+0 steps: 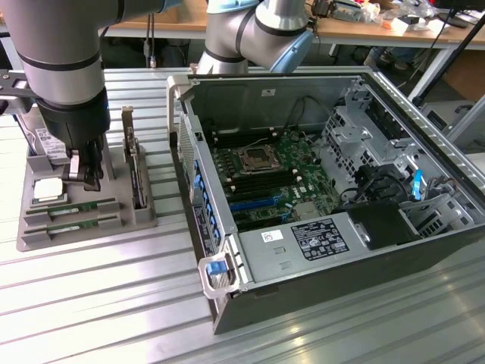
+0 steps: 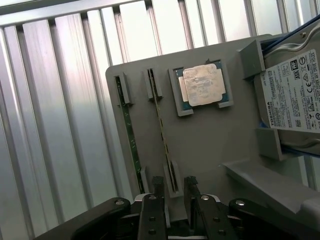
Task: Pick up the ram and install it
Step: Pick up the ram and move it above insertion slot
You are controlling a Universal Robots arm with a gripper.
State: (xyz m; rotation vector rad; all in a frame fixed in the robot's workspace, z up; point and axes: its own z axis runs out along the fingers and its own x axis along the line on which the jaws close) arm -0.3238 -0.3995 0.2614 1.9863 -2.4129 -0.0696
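Over the parts tray (image 2: 210, 145), my gripper (image 2: 172, 192) hangs with its jaws partly open, holding nothing. The ram (image 2: 161, 125) stands on edge in its tray slot, and in the wrist view one end of it lies between the two fingers (image 2: 156, 190); I cannot tell whether either finger touches it. A second ram stick (image 2: 127, 130) stands in the next slot, parallel and close. The processor (image 2: 202, 87) lies just beside the ram on the other side, with the Toshiba hard drive (image 2: 295, 90) at the tray's far edge. In the exterior view the open computer case (image 1: 326, 284) sits well apart, on that view's right, its motherboard (image 1: 265, 178) exposed.

As I judge it, the main risk is the grip point: closing on one end of so long and thin a board would let it tilt, jam in its slot or swing free when lifted. Fingers coming down off-centre could land on the board's top edge or the slot's end block instead of passing to either side. The processor is close enough that a sideways drift could clip it.
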